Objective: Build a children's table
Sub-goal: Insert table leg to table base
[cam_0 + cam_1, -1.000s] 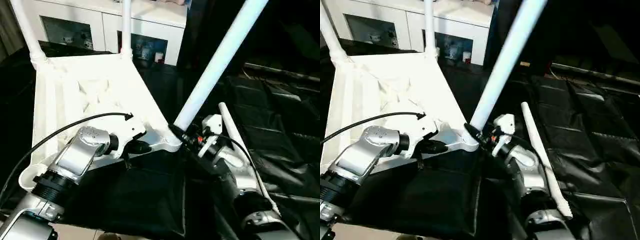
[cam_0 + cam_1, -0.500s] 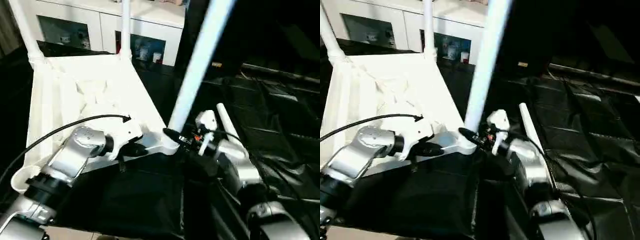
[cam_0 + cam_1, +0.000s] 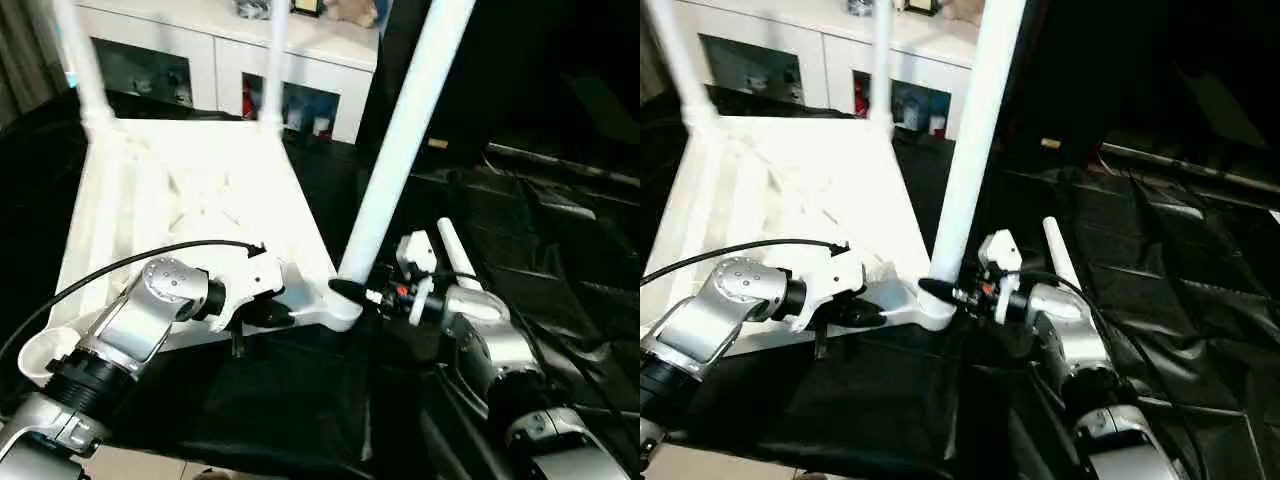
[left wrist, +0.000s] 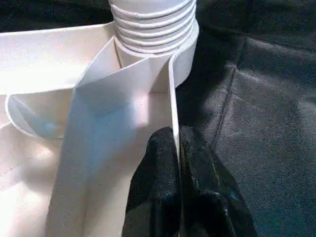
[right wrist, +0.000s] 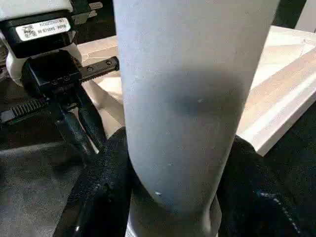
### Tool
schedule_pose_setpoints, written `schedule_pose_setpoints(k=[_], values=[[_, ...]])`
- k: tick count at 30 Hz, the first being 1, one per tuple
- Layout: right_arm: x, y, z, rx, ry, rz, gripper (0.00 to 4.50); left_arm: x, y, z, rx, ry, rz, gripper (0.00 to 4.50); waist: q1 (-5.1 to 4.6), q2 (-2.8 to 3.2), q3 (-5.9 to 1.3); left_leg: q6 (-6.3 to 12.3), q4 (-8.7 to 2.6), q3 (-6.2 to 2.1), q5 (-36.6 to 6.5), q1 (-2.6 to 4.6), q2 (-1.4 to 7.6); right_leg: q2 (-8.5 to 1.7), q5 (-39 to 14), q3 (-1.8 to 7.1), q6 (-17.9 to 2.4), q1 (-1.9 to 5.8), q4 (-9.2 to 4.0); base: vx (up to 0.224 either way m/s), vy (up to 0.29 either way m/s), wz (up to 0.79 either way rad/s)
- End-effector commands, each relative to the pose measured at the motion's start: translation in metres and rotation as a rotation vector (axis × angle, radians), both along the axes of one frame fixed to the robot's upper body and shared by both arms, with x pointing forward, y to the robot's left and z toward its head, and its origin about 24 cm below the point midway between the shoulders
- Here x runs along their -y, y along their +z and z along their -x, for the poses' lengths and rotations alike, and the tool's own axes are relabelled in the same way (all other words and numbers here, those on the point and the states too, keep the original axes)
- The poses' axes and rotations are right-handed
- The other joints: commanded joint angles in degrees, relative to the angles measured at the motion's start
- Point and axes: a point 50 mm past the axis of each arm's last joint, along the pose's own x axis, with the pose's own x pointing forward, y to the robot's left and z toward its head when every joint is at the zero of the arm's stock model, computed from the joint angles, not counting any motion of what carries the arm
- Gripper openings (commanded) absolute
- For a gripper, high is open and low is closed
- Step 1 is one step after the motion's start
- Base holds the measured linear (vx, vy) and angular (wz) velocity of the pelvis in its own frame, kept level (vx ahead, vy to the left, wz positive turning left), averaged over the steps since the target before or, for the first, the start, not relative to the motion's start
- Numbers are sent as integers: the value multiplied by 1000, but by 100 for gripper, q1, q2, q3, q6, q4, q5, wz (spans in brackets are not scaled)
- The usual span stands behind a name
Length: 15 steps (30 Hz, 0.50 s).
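Black-draped bench [image 3: 560,240] with table parts on it

The upturned white tabletop [image 3: 180,200] lies on the bench's wrinkled black cloth; a loose white leg [image 3: 1058,262] lies on the cloth just beside it, to the right.

Tabletop [image 3: 190,200] left, loose leg [image 3: 455,252] right, cabinet [image 3: 250,60] behind

A lived-in room: white glass-door sideboard [image 3: 215,70] behind black-draped table [image 3: 560,230]

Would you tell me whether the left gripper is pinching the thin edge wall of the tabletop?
Yes, in the left wrist view the left gripper has its two black fingers closed on either side of the tabletop's thin white edge wall.
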Motion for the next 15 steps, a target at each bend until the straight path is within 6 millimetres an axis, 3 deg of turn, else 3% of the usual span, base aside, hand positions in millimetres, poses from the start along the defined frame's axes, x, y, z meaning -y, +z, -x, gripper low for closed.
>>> schedule_pose_setpoints(k=[1, 6, 8, 10, 11, 12, 13, 14, 15], values=[[17, -42, 21, -195, -19, 135, 189, 17, 2, 6, -29, -139, 16, 0, -68, 226, -208, -353, -496, -67, -3563, 160, 38, -215, -3295, 102, -682, -21, -614, 0, 0, 0], [19, -42, 16, -181, -89, 132, 189, 18, 1, -1, -13, -96, 24, 0, -70, 213, -207, -343, -501, -68, -3572, 160, 37, -210, -3302, 101, -677, -41, -625, 0, 0, 0], [24, -45, 8, -178, -221, 156, 189, 20, 0, -4, -12, -52, 47, 0, -82, 208, -193, -348, -496, -73, -3649, 169, 32, -212, -3456, 89, -648, -62, -644, 0, 0, 0], [27, -47, 5, -187, -298, 178, 189, 23, 0, -6, -11, -24, 62, 0, -124, 213, -169, -386, -494, -110, -3801, 172, 16, -224, -3914, 22, -503, -62, -697, 0, 0, 0], [31, -50, 0, -201, -392, 208, 189, 25, 0, -9, -8, 6, 74, 0, -169, 260, -160, -412, -498, -164, -4048, 214, 19, -234, -4171, -89, -401, -44, -778, 0, 0, 0], [31, -50, 0, -202, -403, 211, 189, 25, 0, -9, -8, 9, 75, 0, -169, 260, -160, -412, -498, -164, -4048, 214, 19, -234, -4171, -89, -401, -44, -778, -55, 16, -11], [33, -52, -4, -217, -486, 222, 189, 28, 0, -11, -4, 42, 83, 0, -258, 282, -146, -432, -574, -229, -4332, 190, 41, -210, -4060, -246, -384, 44, -821, -58, 33, -15], [35, -53, -7, -229, -553, 230, 189, 30, -1, -13, 0, 66, 88, 0, -289, 391, -115, -471, -706, -279, -4732, 162, 92, -162, -3739, -381, -446, 155, -781, -91, 40, -20], [36, -53, -9, -239, -601, 231, 189, 32, -1, -14, 3, 82, 89, 0, -296, 434, -121, -457, -929, -283, -5110, 3, 187, -98, -2943, -430, -591, 408, -431, -63, 27, -15]])
